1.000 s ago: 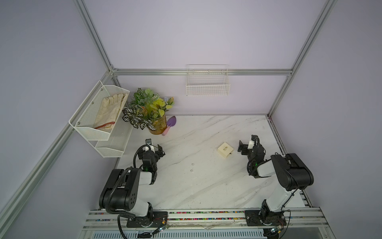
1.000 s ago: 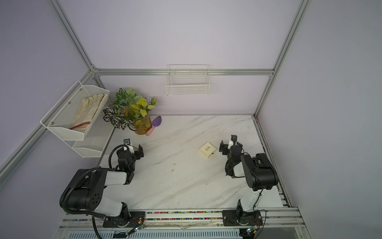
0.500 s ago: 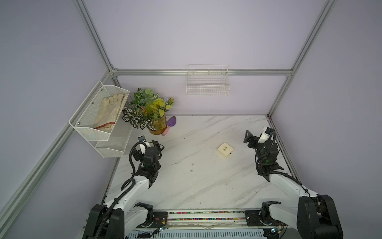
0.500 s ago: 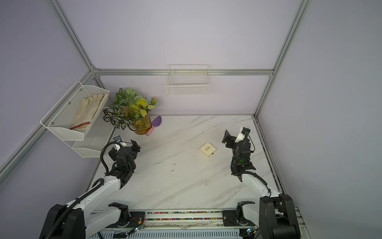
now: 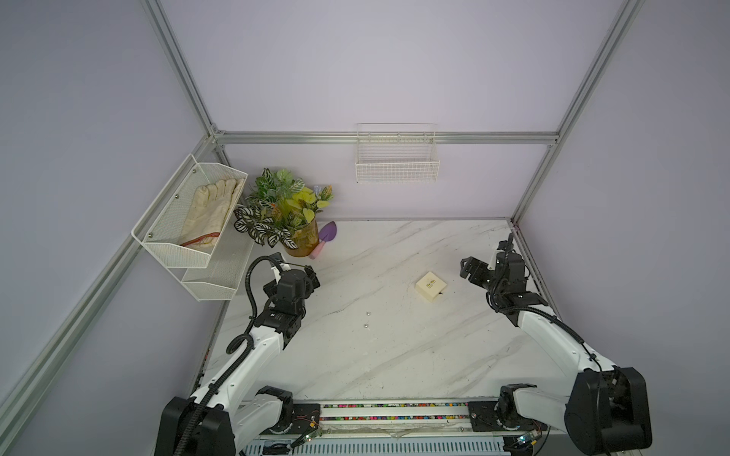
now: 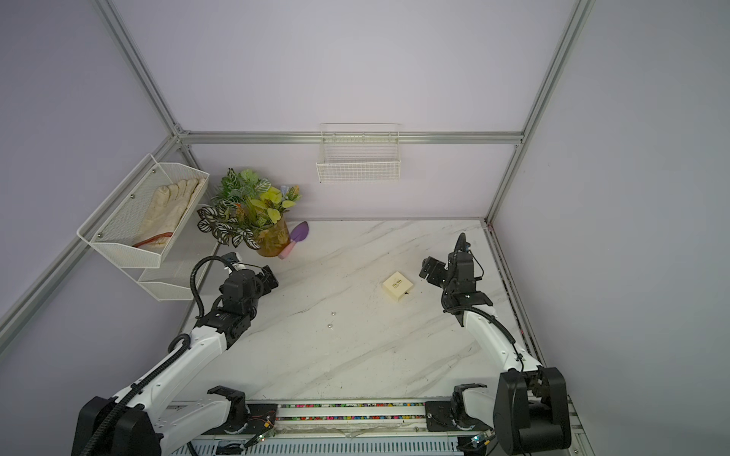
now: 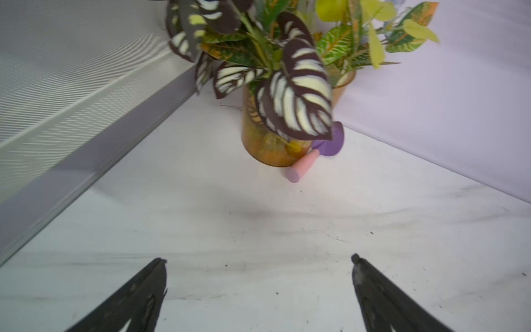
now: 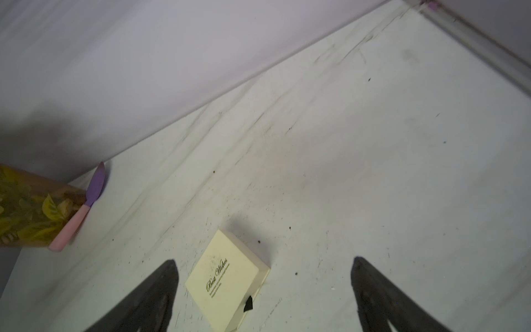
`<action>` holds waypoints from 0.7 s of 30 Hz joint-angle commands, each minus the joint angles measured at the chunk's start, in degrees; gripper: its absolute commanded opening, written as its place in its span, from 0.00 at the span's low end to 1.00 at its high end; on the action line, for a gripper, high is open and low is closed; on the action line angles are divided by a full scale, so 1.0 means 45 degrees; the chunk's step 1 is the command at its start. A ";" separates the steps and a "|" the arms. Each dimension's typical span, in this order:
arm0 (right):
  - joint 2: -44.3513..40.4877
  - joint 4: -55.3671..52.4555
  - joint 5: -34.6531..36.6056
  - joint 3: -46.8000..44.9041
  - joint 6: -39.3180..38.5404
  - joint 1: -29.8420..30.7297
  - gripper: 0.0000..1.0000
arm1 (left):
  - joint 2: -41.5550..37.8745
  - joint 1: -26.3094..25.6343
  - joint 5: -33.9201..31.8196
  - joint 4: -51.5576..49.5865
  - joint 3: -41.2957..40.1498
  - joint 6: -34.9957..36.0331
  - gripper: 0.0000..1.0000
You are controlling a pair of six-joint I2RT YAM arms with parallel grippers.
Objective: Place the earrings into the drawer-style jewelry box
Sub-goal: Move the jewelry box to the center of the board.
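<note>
The two earrings [image 5: 367, 314] [image 6: 330, 325] are tiny silvery beads lying close together on the marble table, near its middle. The cream jewelry box [image 5: 431, 286] [image 6: 397, 286] lies shut to their right and farther back, its dark pull tab [image 8: 247, 304] showing on one side. My right gripper [image 5: 468, 268] [image 8: 264, 260] hovers open just right of the box, which sits near one finger in the right wrist view. My left gripper [image 5: 311, 276] [image 7: 258, 258] is open and empty above bare table at the left, facing the plant.
A potted plant [image 5: 294, 221] and a purple trowel with a pink handle [image 5: 326, 237] stand at the back left. A mesh shelf holding gloves [image 5: 189, 221] hangs on the left wall. A wire basket [image 5: 397, 166] hangs on the back wall.
Both arms have lifted their grippers higher over the table. The right gripper has turned, staying to the right of the box. Box and earrings have not moved.
</note>
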 commanded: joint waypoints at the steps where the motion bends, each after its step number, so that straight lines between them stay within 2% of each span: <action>1: 0.1058 -0.1225 -0.2380 0.0594 -0.0431 -0.0042 0.95 | 0.0630 -0.0624 0.1731 -0.0123 0.1073 -0.0132 1.00; 5: 0.2351 -0.1748 -0.2848 0.0979 -0.0593 -0.0016 0.95 | 0.1347 -0.1025 0.2799 -0.0300 0.1576 0.0075 1.00; 8: 0.3044 -0.1804 -0.2838 0.1137 -0.0630 -0.0003 0.90 | 0.1683 -0.1013 0.3221 -0.0319 0.1669 -0.0013 1.00; 12: 0.4269 -0.1740 -0.3381 0.1650 -0.0402 0.0071 0.81 | 0.1996 -0.0982 0.2938 -0.0756 0.1817 -0.0624 1.00; 15: 0.4961 -0.1510 -0.3200 0.1959 -0.0156 0.0241 0.76 | 0.1964 -0.0966 0.2480 -0.1001 0.1668 -0.1675 1.00; 21: 0.6027 -0.1503 -0.3096 0.2666 0.0130 0.0478 0.67 | 0.1733 -0.0965 0.2818 -0.0711 0.1247 -0.2292 1.00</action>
